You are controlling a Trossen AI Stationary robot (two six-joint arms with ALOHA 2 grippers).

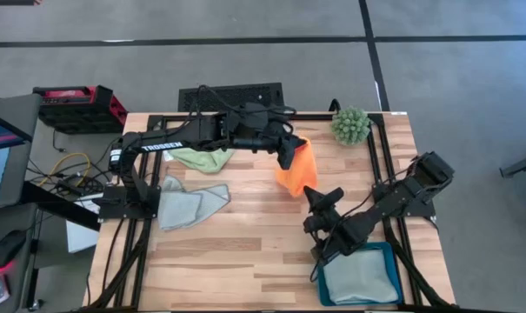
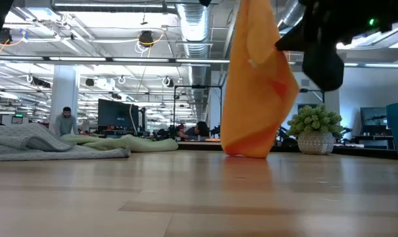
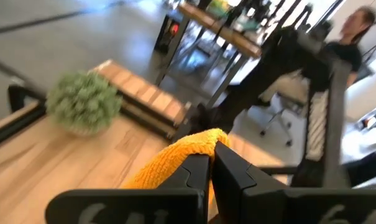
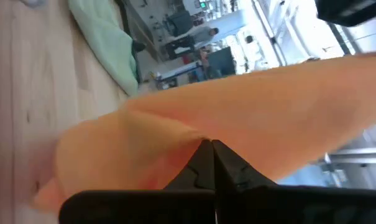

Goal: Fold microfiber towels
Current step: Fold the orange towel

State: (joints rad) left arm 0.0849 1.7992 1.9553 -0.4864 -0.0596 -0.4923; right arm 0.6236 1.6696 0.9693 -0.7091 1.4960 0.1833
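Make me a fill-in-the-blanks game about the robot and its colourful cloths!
1. The left gripper holds the ____ towel up off the table.
2. The right gripper is shut on that towel's ____ corner.
3. The pale mint towel lies in the teal ____.
4. The spiky green ball plant stands at the table's ____ edge.

Missing words: orange; lower; tray; far

One brand name can be read: "TROSSEN", in white capital letters along the dark link of the left robot arm (image 1: 167, 139), which reaches over the far left part of the pale wooden desk (image 1: 245, 261) in the high view. In the left wrist view, pale marks show on the dark body just behind the fingers, too blurred to make out. No other text, number or sign is legible.
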